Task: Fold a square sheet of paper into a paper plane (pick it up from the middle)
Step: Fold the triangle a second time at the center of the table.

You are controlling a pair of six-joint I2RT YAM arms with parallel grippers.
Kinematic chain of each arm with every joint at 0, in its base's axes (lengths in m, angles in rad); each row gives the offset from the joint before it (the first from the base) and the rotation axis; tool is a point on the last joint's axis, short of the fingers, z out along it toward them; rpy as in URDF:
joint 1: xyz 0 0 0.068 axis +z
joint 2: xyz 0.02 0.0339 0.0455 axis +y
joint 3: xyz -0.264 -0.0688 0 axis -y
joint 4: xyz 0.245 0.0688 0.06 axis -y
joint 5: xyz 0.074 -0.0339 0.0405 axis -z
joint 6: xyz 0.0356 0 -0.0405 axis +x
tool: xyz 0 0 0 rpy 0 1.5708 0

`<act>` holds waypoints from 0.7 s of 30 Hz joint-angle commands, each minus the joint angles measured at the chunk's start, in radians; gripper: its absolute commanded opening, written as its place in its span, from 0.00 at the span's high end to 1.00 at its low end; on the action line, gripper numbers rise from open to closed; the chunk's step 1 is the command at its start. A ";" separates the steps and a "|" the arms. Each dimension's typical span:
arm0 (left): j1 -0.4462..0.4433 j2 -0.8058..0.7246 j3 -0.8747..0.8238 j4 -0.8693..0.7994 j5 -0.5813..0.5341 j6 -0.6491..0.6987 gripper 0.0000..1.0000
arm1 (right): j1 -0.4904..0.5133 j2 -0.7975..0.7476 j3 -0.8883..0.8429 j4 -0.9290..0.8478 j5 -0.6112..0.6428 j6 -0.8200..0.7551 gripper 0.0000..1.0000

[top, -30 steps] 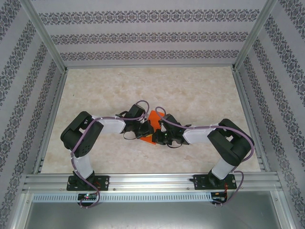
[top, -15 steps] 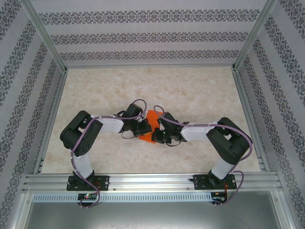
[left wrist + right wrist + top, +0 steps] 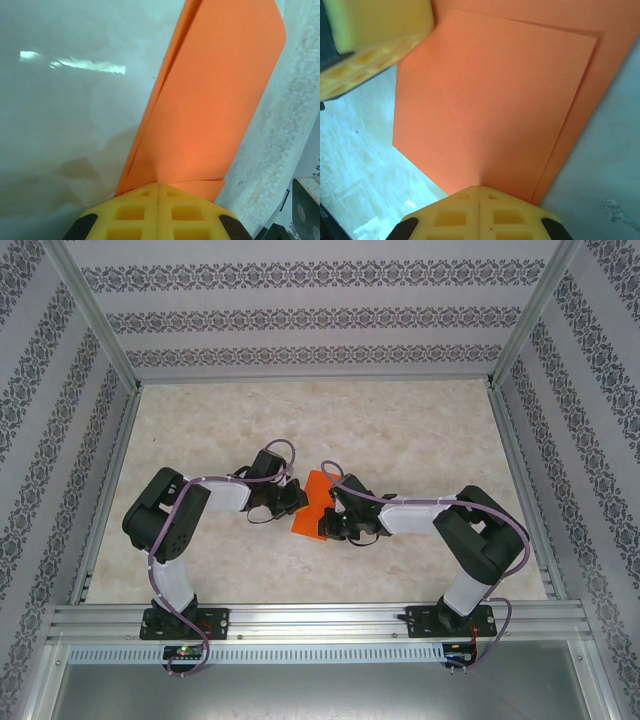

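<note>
We hold the square sheet of paper (image 3: 312,508), creased into layers, at the middle of the table (image 3: 420,440). Our left gripper (image 3: 158,186), shut, slides over it while our right gripper (image 3: 479,189) pinches tight on one edge of it. It looks featherlight, floppy and easily torn, so we judge that gripping at the creases is safest.

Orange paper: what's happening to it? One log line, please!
item: orange paper, folded in layers | left fingers: shut, sliding over it | right fingers: shut on it | place: middle of table
</note>
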 commanded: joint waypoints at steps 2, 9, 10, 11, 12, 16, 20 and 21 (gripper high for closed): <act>0.046 0.032 0.041 -0.041 -0.070 0.058 0.94 | 0.010 0.031 -0.024 -0.168 0.046 -0.023 1.00; 0.066 0.034 0.052 -0.064 -0.071 0.075 0.94 | 0.010 0.035 -0.013 -0.162 0.040 -0.024 1.00; 0.068 0.025 0.053 -0.067 -0.071 0.078 0.94 | 0.010 0.036 -0.009 -0.163 0.039 -0.027 1.00; 0.070 0.015 0.055 -0.069 -0.067 0.081 0.94 | 0.010 0.037 -0.006 -0.165 0.039 -0.028 1.00; 0.071 0.000 0.058 -0.076 -0.065 0.083 0.94 | 0.009 0.039 -0.002 -0.166 0.039 -0.029 1.00; 0.072 -0.070 0.081 -0.134 -0.072 0.110 0.93 | 0.010 0.039 0.006 -0.165 0.039 -0.029 1.00; 0.065 -0.123 0.082 -0.156 -0.051 0.110 0.94 | 0.013 0.039 0.007 -0.164 0.040 -0.028 1.00; 0.057 -0.134 0.079 -0.157 -0.044 0.107 0.95 | 0.013 0.038 0.006 -0.163 0.041 -0.027 1.00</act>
